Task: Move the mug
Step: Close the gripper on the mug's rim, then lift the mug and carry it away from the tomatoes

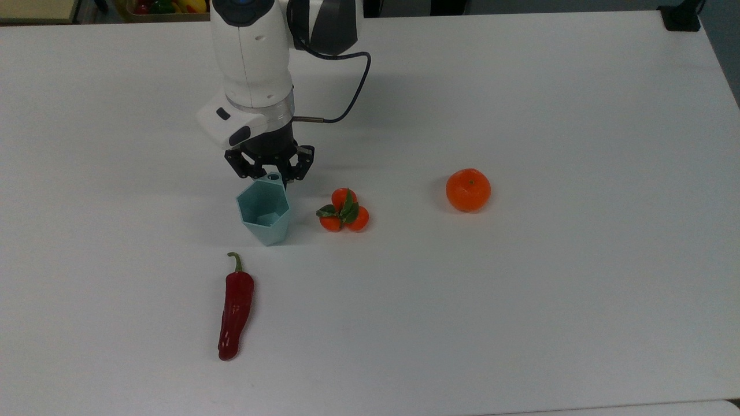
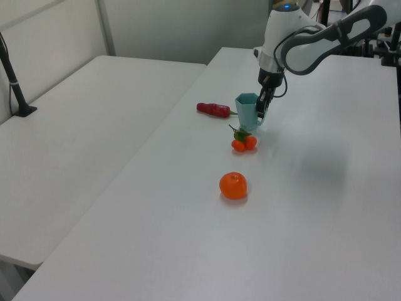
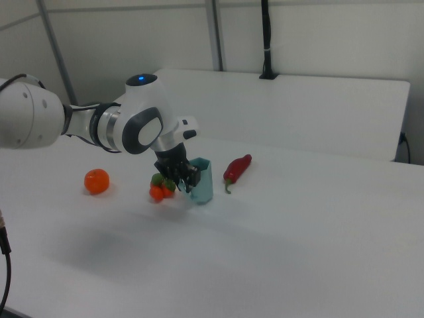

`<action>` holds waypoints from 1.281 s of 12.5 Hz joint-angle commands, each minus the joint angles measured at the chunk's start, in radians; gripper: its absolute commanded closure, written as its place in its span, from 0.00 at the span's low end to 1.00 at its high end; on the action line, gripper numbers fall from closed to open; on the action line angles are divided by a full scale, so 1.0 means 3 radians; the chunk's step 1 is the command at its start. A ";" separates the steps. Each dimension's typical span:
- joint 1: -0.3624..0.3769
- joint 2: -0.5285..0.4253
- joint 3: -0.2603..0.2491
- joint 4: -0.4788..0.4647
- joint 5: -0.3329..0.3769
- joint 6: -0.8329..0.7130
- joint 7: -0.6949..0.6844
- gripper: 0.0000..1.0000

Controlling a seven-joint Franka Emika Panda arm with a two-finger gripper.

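mug (image 1: pixel 264 209): matt pale teal plastic, flat smooth facets, no shine on the walls.
gripper (image 1: pixel 270 171): black links, dull hard finish like plastic or coated metal.
arm shell (image 1: pixel 250 52): glossy white plastic with a soft sheen; dark grey smooth joint cover on the top view's right.
cable (image 1: pixel 352 86): black, smooth, rubbery look.
table (image 1: pixel 549 277): white, matt, even and smooth.
red pepper (image 1: pixel 235 307): deep red, glossy, slightly wrinkled skin.
orange (image 1: pixel 467 189): bright, faintly dimpled, low sheen.
small oranges (image 1: pixel 345 210): smooth, with matt green leaves.

No text, label, brand, number or sign can be read on any surface in the top view, left view or right view.
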 commanded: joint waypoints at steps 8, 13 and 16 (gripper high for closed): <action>0.0025 -0.1071 0.0000 -0.0087 0.0034 -0.0947 -0.0134 0.98; 0.0010 -0.1705 -0.0046 -0.0133 0.0224 -0.1969 -0.0619 0.98; 0.0041 -0.2129 -0.0087 -0.0525 0.0224 -0.2083 -0.0671 0.97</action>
